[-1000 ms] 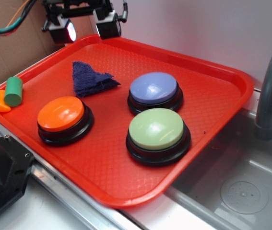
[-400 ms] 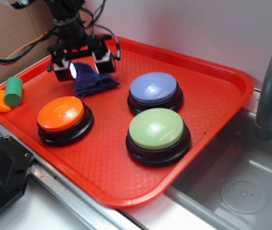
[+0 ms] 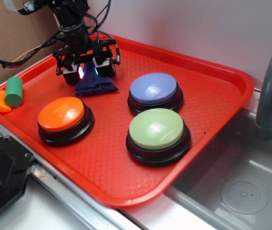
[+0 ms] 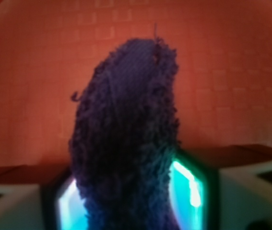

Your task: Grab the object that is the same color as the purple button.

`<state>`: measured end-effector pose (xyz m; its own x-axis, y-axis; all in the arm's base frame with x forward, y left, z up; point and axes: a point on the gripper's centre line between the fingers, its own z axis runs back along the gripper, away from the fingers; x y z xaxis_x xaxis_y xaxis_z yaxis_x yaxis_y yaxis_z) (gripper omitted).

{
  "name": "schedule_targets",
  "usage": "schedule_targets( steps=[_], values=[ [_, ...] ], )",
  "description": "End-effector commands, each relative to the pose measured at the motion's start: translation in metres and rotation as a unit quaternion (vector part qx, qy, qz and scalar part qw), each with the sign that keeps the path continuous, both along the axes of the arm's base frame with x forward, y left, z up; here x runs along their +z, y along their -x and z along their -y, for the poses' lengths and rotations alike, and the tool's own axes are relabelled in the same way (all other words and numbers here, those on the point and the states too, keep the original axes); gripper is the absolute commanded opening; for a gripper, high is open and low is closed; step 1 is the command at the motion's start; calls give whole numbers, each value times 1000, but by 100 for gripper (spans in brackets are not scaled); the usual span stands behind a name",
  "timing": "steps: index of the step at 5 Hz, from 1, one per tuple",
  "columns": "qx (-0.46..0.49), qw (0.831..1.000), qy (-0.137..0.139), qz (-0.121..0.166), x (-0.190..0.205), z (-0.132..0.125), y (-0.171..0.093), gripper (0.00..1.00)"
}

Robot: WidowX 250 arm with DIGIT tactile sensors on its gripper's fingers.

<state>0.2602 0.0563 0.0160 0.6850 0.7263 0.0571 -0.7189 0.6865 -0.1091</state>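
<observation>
The exterior view shows a red tray [image 3: 212, 91] bearing three domed buttons. The purple button [image 3: 153, 89] is seen near the tray's middle, the green button [image 3: 157, 129] at its 6 o'clock, and the orange button [image 3: 61, 115] toward 8 o'clock. The gripper [image 3: 88, 72] is lowered at the 10 o'clock part of the tray, directly over the cloth [image 3: 96, 87], a dark purple-blue fuzzy piece lying on the tray surface. A green cylinder [image 3: 14, 91] and a small orange piece [image 3: 0, 102] are seen well apart from it, at the tray's 9 o'clock rim.

In the wrist view the cloth [image 4: 126, 143] is seen between the two lit fingers [image 4: 186, 184], which are drawn in against its flanks; the fabric is bunched upward between them. The jaws are thus judged to be closed onto the cloth, though whether the pinch is firm cannot be told.

Several risks are judged to follow. Only a soft fold is pinched, so the cloth may be pulled free by its own drag on the textured tray if lifting is done quickly. The fingertips appear to be at or near the tray surface, so further descent may press them into the plastic. A sideways move at low height may bring the gripper against the purple button nearby.
</observation>
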Motion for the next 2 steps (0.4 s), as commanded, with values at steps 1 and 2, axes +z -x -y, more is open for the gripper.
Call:
schedule_targets(
  steps=[1,2],
  values=[
    [-185,983,-9,20,67,6,2,0],
    [-306,950,-54,26,110,21,4,0]
  ],
)
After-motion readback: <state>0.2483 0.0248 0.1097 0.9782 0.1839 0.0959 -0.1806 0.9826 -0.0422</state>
